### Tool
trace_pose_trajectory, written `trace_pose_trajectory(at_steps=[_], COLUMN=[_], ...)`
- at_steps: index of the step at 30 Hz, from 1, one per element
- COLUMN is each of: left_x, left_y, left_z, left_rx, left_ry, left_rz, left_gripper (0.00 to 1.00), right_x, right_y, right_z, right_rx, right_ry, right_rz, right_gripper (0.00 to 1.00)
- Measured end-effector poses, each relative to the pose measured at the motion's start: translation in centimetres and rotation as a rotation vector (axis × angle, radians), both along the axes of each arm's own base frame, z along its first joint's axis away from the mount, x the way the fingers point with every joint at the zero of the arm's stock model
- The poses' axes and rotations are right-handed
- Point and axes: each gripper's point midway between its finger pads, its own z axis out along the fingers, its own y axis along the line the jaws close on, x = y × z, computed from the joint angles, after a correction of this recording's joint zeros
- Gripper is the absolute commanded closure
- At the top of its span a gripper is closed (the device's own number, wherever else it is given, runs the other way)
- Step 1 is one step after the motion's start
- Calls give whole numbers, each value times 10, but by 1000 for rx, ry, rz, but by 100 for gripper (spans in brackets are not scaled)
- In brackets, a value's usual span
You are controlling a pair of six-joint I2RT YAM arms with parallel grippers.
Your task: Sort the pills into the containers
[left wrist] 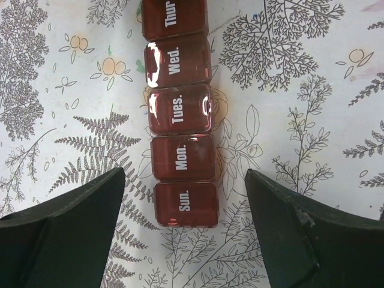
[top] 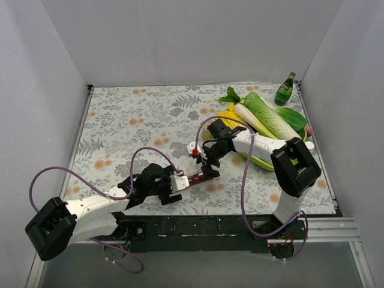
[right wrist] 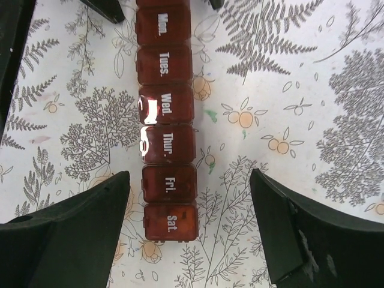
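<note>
1. Plainly, the strip of dark-red day cells, Sun. through Sat., lay flat on the cloth, near the tray on its left, closer to the arm bases.
2. Every lid that the wrist views showed looked shut. No pills could be seen in any view, nor any jar holding them.
3. The left gripper hung over the strip's end farther from the tray. Its fingers were spread wide to either side of the Sun. cell, with bare cloth showing between each finger and the cell.
4. The right gripper hung over the end nearer the tray. It was likewise spread, with the Fri. and Sat. cells between its fingers, which stood apart from them.
5. Neither gripper carried anything.
6. The step in hand looked like taking hold of the strip, most likely to steady it or to open a lid. Sorting itself seemed not yet begun.
7. The next move probably called for one gripper to lower and pinch the strip's sides squarely, so that it would not skid on the cloth. The other would then need to pry up a lid by its edge.
8. On the tray lay leafy greens, and a green bottle stood just beyond the tray's far end.
</note>
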Motion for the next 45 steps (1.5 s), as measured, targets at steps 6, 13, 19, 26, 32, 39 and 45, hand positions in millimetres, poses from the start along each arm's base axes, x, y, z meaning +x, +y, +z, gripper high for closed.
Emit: trace_pose_trajectory(at_steps=[6, 13, 19, 26, 32, 39, 45], left_x=[-3, 2, 6, 7, 6, 6, 6], left_y=[3, -3, -7, -6, -6, -6, -6], left_z=[0, -3, -6, -6, -6, -6, -6], left_rx=[6, 16, 25, 31, 30, 28, 28], left_ry=[8, 23, 41, 38, 40, 47, 51], left_rz=[1, 5, 12, 21, 21, 25, 27], left_gripper=[18, 40, 63, 82, 86, 88, 92], right_x=[-5, -15, -19, -18, -23, -30, -28], right_y=[2, -2, -1, 5, 11, 12, 16], right_z=[16, 11, 5, 3, -2, -12, -14], right_rx=[57, 75, 81, 74, 66, 31, 23], right_ry=[-17, -1, 2, -20, -30, -41, -53], right_rz=[18, 14, 14, 2, 0, -2, -17], right_gripper=[13, 14, 14, 15, 16, 23, 34])
